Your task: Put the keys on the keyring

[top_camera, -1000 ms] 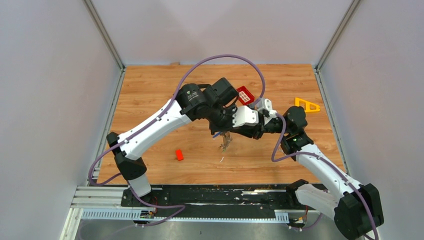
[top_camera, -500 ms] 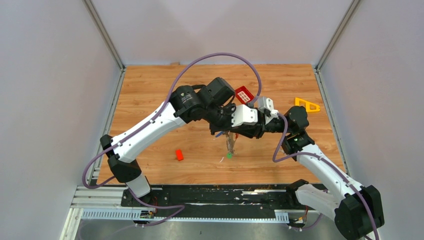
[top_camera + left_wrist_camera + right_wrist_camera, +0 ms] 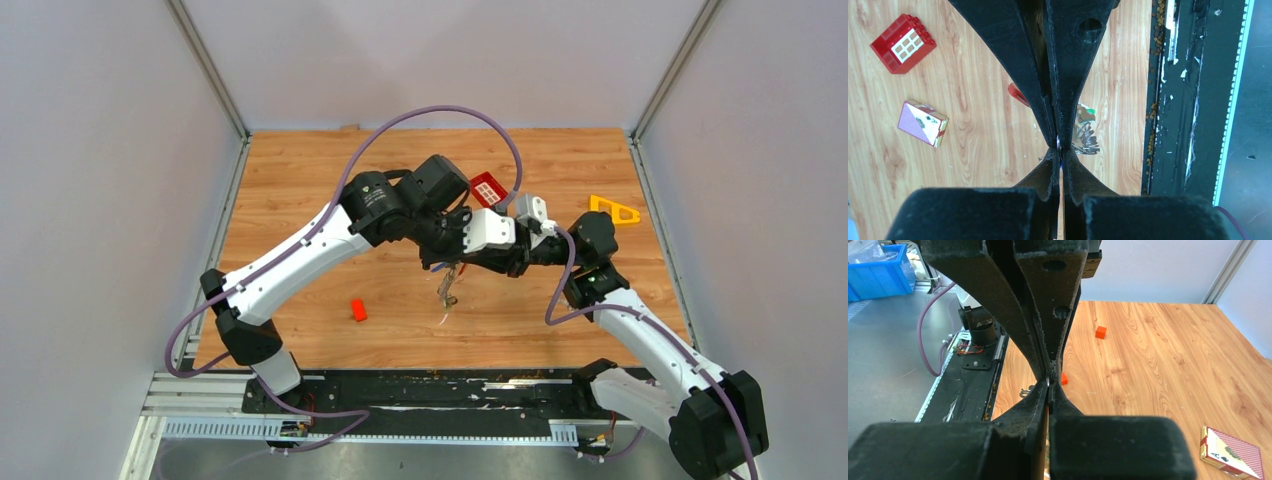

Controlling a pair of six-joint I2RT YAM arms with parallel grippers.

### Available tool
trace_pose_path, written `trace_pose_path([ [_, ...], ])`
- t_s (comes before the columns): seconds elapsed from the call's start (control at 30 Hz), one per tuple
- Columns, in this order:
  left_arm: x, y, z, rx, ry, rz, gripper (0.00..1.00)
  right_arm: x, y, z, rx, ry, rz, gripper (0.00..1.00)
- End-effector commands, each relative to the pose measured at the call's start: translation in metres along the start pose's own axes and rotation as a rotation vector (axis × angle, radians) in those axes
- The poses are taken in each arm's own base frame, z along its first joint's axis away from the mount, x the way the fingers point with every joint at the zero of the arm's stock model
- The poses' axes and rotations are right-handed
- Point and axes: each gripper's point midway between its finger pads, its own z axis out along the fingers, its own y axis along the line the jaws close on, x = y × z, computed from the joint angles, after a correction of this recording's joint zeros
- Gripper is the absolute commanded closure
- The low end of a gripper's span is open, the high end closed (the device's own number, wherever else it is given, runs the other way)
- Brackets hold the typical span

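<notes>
Above the middle of the table my left gripper [image 3: 450, 260] and right gripper [image 3: 462, 266] meet tip to tip. Both are shut on the thin metal ring of the keyring [image 3: 1059, 146], a silver sliver between the fingertips. In the right wrist view the same ring [image 3: 1047, 381] shows at the shut tips of my right gripper [image 3: 1049, 390]. A bunch of silver keys [image 3: 1084, 141], one with a green head, hangs below the grip and shows from above as a small dangling cluster [image 3: 447, 288]. The fob's red piece [image 3: 1017, 94] peeks out beside the fingers. The rest of the fob is hidden.
A red gridded brick [image 3: 488, 189] lies behind the grippers, with a playing-card box [image 3: 923, 123] beside it. A small red block [image 3: 358, 310] sits front left and a yellow triangle [image 3: 615, 210] far right. The black rail [image 3: 1173, 100] runs along the near edge.
The hanging keys swung down and to the right, then back to the left. The right gripper loosened briefly and is shut again. The left arm shifted slightly left.
</notes>
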Motion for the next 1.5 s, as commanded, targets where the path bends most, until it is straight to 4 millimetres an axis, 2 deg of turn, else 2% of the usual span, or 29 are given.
trace_pose_path([
  [0.0, -0.015, -0.001, -0.011, -0.019, -0.091, 0.028, 1.0, -0.016, -0.004, -0.002, 0.017, -0.014, -0.041, 1.0],
  [0.1, -0.013, 0.004, -0.019, -0.03, -0.123, 0.023, 1.0, -0.021, -0.004, -0.004, 0.018, -0.018, -0.052, 1.0],
  [0.27, -0.011, 0.012, -0.035, -0.045, -0.215, 0.035, 0.71, -0.028, -0.002, -0.007, 0.013, -0.029, -0.064, 1.0],
  [0.33, -0.008, 0.013, -0.036, -0.056, -0.234, 0.051, 0.66, -0.03, -0.001, -0.007, 0.007, -0.032, -0.067, 1.0],
  [0.5, -0.001, 0.011, -0.026, -0.062, -0.261, 0.057, 0.63, -0.03, 0.001, -0.009, -0.004, -0.032, -0.067, 1.0],
  [0.73, -0.016, 0.013, -0.025, -0.064, -0.341, 0.079, 0.62, -0.029, 0.0, -0.01, -0.005, -0.028, -0.065, 1.0],
  [1.0, -0.018, 0.01, -0.01, -0.001, -0.339, 0.058, 0.7, -0.029, 0.0, -0.011, -0.003, -0.028, -0.061, 1.0],
  [1.2, -0.017, 0.01, -0.006, 0.01, -0.327, 0.054, 0.76, -0.029, 0.0, -0.011, -0.001, -0.028, -0.062, 1.0],
  [1.47, -0.017, 0.008, -0.003, 0.029, -0.324, 0.054, 1.0, -0.029, 0.0, -0.011, 0.001, -0.029, -0.057, 1.0],
])
